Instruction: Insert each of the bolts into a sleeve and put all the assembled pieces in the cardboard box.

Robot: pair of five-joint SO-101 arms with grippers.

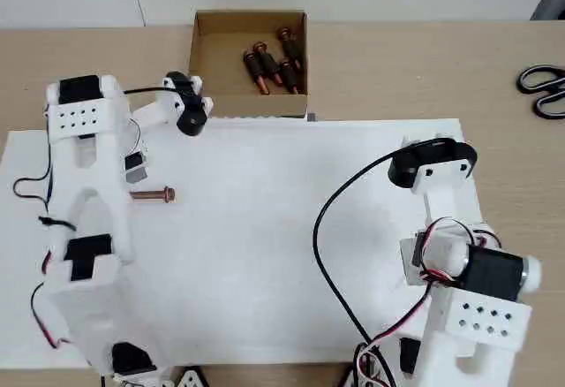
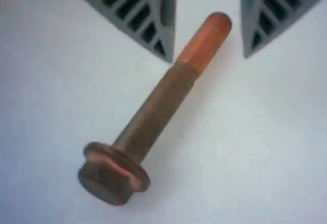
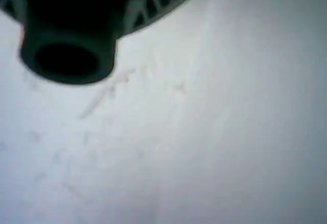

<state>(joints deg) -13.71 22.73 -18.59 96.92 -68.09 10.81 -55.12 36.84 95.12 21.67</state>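
Sleeve (image 3: 66, 55) sits clamped in right gripper (image 1: 431, 162) over the white sheet (image 1: 265, 254). Left gripper (image 2: 207, 54) is spread, straddling the bolt (image 2: 153, 111) lying at the sheet's left. We'd grab mid-shank and leave the tip free for insertion.

Bolt (image 1: 153, 195) on sheet (image 1: 265, 254); assembled pieces (image 1: 274, 64) in cardboard box (image 1: 216, 60) behind sheet.
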